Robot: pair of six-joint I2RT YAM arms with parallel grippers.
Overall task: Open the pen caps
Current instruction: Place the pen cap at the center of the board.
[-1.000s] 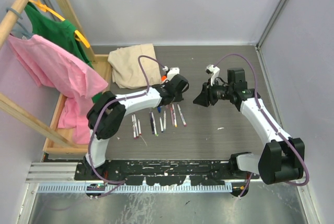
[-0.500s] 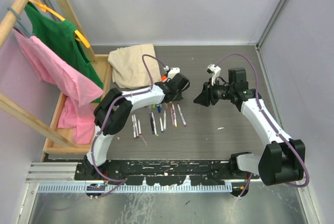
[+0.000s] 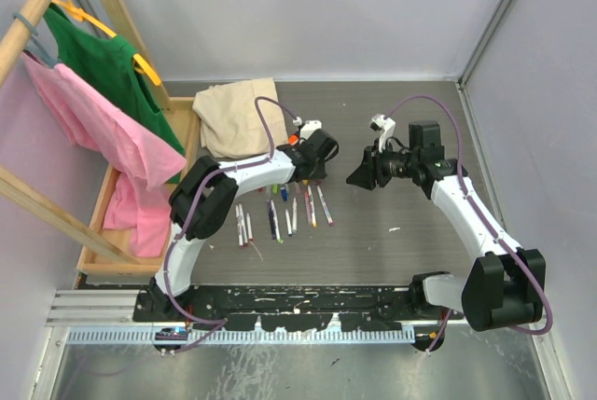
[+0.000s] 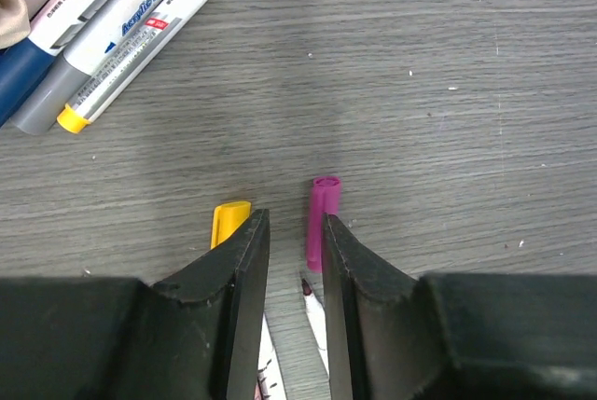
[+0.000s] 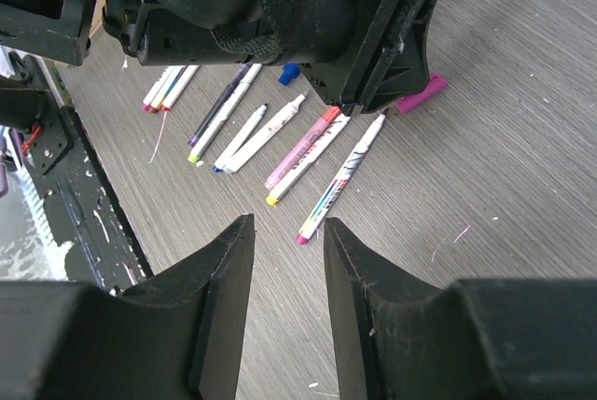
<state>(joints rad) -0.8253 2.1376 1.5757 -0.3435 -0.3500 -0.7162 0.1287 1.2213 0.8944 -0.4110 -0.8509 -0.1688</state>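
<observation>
A loose magenta pen cap (image 4: pixel 323 223) and a yellow pen cap (image 4: pixel 229 223) lie on the table just past my left gripper (image 4: pixel 291 218). Its jaws stand slightly open with nothing gripped. An uncapped white pen (image 4: pixel 317 311) lies on the table below the gap. From above, the left gripper (image 3: pixel 312 162) sits at the far end of a row of thin white pens (image 3: pixel 280 215). My right gripper (image 3: pixel 359 174) hovers open and empty to the right. In the right wrist view it (image 5: pixel 287 223) looks down on the pens (image 5: pixel 343 179) and the magenta cap (image 5: pixel 422 94).
Thicker markers (image 4: pixel 140 18) lie at the far left of the left wrist view. A beige cloth (image 3: pixel 238 118) lies behind the pens. A wooden rack (image 3: pixel 37 8) with a green shirt (image 3: pixel 98 60) and a pink shirt (image 3: pixel 103 130) stands at the left, over a wooden tray (image 3: pixel 98 241).
The left gripper moved slightly away from the base, then its jaws parted, leaving the magenta cap on the table. The right arm stayed still.
</observation>
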